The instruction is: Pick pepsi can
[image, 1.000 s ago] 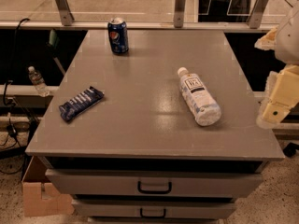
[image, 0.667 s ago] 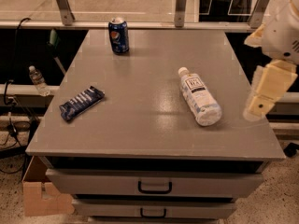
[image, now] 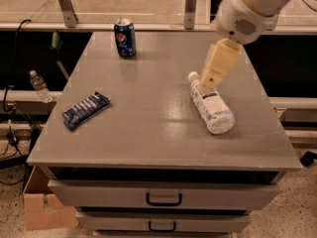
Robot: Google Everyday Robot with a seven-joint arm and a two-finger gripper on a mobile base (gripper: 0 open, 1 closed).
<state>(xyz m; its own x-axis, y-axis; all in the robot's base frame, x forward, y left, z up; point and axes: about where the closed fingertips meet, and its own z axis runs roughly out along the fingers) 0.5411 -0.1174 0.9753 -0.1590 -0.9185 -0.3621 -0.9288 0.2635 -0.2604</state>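
Note:
The pepsi can (image: 125, 37), dark blue with a silver top and a round logo, stands upright near the back edge of the grey table top (image: 153, 118), a little left of centre. My gripper (image: 212, 80), cream-coloured, hangs from the white arm at the upper right. It is over the right half of the table, just above the cap end of the lying bottle, well to the right of the can. It holds nothing that I can see.
A clear white-labelled bottle (image: 213, 105) lies on its side at the right. A flat blue striped snack packet (image: 85, 110) lies at the left front. Drawers with dark handles (image: 163, 199) sit below the front edge. A cardboard box (image: 42, 209) stands on the floor at left.
My arm and gripper have swung in from the table's right edge leftward, over the bottle. The can, bottle and packet have not moved.

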